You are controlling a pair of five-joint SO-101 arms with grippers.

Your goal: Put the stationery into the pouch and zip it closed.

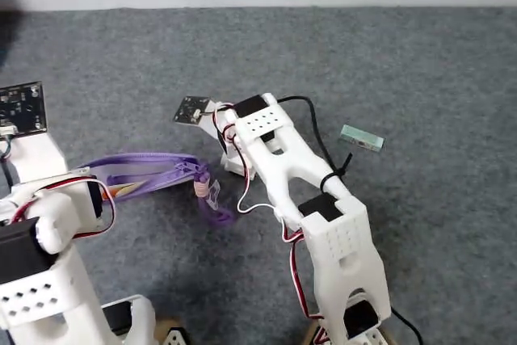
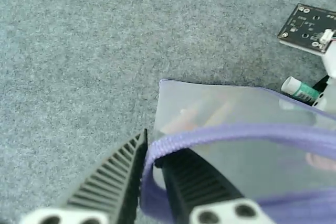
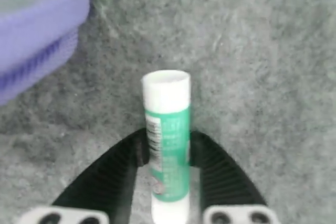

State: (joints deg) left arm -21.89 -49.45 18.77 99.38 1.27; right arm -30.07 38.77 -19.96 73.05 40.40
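Note:
A translucent pouch point(image 1: 149, 169) with a purple zip edge lies on the grey carpet, held up at one end. My left gripper point(image 2: 152, 174) is shut on the pouch's point(image 2: 220, 145) purple rim, and orange items show through its wall. My right gripper point(image 3: 167, 148) is closing on a white and green glue stick point(image 3: 167, 108) on the carpet beside the pouch's purple edge point(image 3: 37, 35). In the left wrist view the glue stick point(image 2: 298, 88) sits just past the pouch's far end. In the high view the right gripper point(image 1: 233, 159) is at the pouch's zip-pull end.
A small green and white eraser-like block point(image 1: 361, 138) lies on the carpet to the right of the right arm. A purple strap loop point(image 1: 214, 206) trails from the pouch's end. Bare carpet stretches toward the back wall.

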